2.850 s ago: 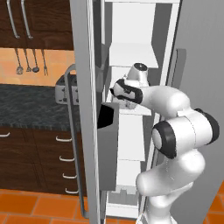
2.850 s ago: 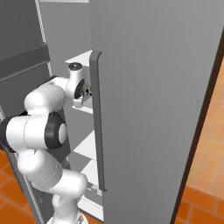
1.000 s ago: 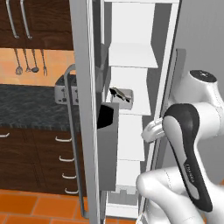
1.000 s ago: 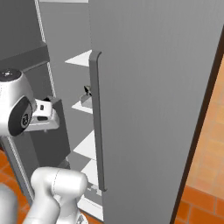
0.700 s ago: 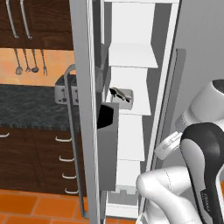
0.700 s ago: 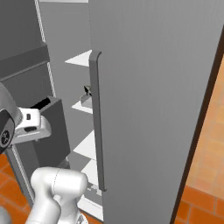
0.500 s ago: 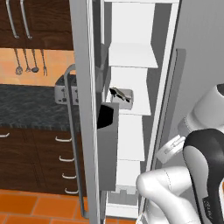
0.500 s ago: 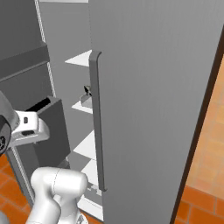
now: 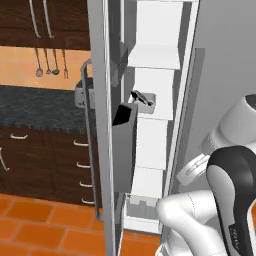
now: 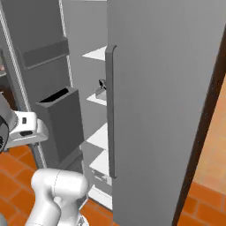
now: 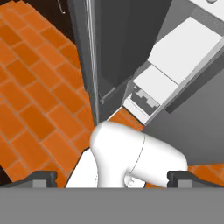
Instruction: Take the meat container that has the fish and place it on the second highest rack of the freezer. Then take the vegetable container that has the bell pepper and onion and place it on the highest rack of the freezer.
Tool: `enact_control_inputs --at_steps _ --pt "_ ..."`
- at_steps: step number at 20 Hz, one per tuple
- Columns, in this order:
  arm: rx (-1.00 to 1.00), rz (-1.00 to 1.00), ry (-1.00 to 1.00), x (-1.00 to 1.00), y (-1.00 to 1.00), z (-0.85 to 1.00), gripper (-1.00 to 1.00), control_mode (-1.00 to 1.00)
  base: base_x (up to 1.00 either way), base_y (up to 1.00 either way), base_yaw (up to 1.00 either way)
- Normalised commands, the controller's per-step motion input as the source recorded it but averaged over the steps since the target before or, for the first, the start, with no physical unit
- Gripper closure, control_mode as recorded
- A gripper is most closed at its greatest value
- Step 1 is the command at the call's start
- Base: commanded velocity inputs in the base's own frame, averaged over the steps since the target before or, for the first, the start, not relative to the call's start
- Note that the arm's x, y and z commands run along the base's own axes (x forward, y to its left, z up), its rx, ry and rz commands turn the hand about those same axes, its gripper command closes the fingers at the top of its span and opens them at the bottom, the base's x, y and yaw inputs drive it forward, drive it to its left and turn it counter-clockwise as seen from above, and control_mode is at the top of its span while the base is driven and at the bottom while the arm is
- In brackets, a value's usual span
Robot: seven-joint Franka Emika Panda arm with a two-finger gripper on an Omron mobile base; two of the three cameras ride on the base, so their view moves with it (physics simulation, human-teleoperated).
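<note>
Hanging released and empty over the brick floor, my hand points down. The fish in its container sits on the second highest rack, at one to two o'clock from the door bin, so that placement looks finished.

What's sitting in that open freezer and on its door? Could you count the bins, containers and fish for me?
Dark grey door bins: 2
Meat container on a shelf: 1
Fish in that container: 1
Total: 4
</note>
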Motion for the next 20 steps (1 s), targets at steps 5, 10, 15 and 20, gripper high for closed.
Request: enact_control_inputs --at_steps 5,10,15,20 --pt "0.00 0.00 0.00 0.00 0.00 0.00 -1.00 1.00 -0.14 -0.14 0.68" --pt "0.00 0.00 0.00 0.00 0.00 0.00 -1.00 1.00 -0.04 -0.02 0.98" --pt "0.00 0.00 0.00 0.00 0.00 0.00 -1.00 1.00 -0.02 0.00 0.99" --pt "0.00 0.00 0.00 0.00 0.00 0.00 -1.00 1.00 0.06 0.00 0.73"
